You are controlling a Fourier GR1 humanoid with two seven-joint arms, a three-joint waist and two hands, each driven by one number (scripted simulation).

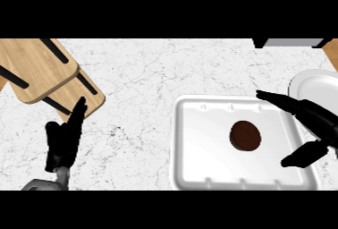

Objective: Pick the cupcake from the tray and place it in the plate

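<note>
marble counter [152,71] bears tray [198,170], plate [317,87], wooden boards [40,67].

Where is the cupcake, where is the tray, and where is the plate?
cupcake [245,135]: head view, middle of its brown top.
tray [198,134]: head view, bare white floor left of the cupcake.
plate [325,86]: head view, white surface near the right edge.
</note>
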